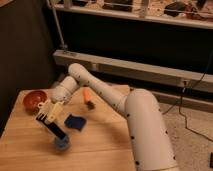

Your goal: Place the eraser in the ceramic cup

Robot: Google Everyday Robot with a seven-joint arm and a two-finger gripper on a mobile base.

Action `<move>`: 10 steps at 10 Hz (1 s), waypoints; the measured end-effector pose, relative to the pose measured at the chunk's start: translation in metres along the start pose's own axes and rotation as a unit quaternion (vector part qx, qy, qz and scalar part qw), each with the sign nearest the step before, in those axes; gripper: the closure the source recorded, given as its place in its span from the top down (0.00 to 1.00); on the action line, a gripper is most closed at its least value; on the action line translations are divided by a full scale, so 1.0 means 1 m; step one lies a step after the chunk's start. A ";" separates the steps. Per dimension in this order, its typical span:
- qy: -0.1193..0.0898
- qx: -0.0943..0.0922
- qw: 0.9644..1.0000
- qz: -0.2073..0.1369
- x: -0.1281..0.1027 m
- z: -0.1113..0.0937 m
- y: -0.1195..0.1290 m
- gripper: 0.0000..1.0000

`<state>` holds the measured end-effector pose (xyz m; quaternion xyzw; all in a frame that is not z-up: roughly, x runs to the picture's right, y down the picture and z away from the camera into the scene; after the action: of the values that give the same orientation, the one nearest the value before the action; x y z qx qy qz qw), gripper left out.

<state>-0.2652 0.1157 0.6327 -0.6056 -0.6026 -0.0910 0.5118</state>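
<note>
Blue-grey, the ceramic cup [62, 144] stands on the wooden counter [100, 150] directly below the hand [46, 115]. The hand is clamped on the upper end of the eraser [53, 127], a black block tilted so its lower end hangs above the cup's mouth, seemingly lined up for release. Just right of the hand lies a blue pad [75, 121]. Beyond the hand sit an orange-red bowl [34, 99] and a small orange object [86, 95], too blurred to identify.

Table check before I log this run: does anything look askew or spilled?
Nothing spilled. Only the eraser is askew, slanting above the ceramic cup with its upper end at the gripper. The orange-red bowl sits upright.
</note>
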 end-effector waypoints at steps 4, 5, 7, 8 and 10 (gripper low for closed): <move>-0.013 -0.015 0.999 -0.044 0.000 0.001 -0.002 0.00; -0.013 -0.015 0.999 -0.044 0.001 0.000 -0.002 0.00; -0.017 -0.020 0.999 -0.045 -0.003 0.004 0.000 0.00; -0.020 -0.021 0.999 -0.046 -0.007 0.007 0.001 0.00; -0.028 -0.021 0.998 -0.045 -0.010 0.013 0.005 0.00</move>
<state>-0.2699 0.1197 0.6164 -0.5906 -0.6412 -0.1097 0.4776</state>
